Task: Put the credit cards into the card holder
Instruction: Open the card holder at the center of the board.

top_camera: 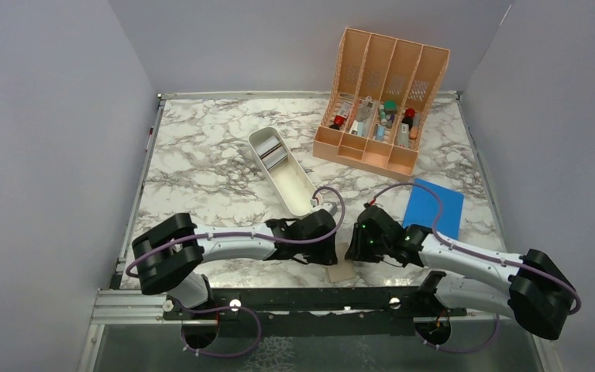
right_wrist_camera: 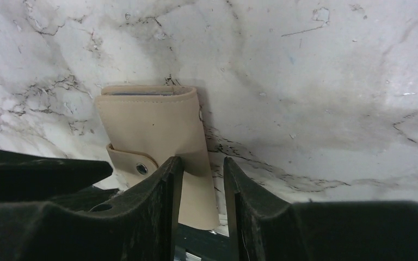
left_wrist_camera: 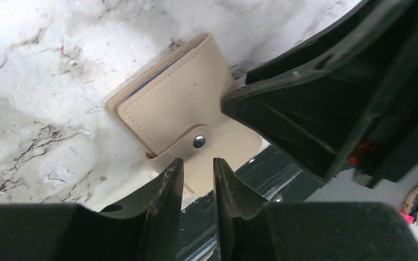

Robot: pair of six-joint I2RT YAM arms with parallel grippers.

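The card holder (top_camera: 341, 272) is a tan folded wallet with its snap flap fastened, lying at the table's front edge. My left gripper (top_camera: 330, 249) hovers at its left; in the left wrist view this gripper (left_wrist_camera: 197, 163) is slightly open just in front of the card holder (left_wrist_camera: 174, 92), with nothing between its fingers. My right gripper (top_camera: 355, 249) is at the card holder's right. In the right wrist view the right gripper (right_wrist_camera: 203, 161) is open over the card holder (right_wrist_camera: 152, 125) at its right edge. Thin grey pieces that look like credit cards (top_camera: 273, 155) lie in the white tray.
A long white tray (top_camera: 298, 194) lies diagonally behind the left gripper. A peach slotted organizer (top_camera: 380, 101) with small items stands at the back. A flat bright-blue rectangle (top_camera: 434, 208) lies behind the right arm. The dark metal frame (top_camera: 294, 298) runs along the front edge.
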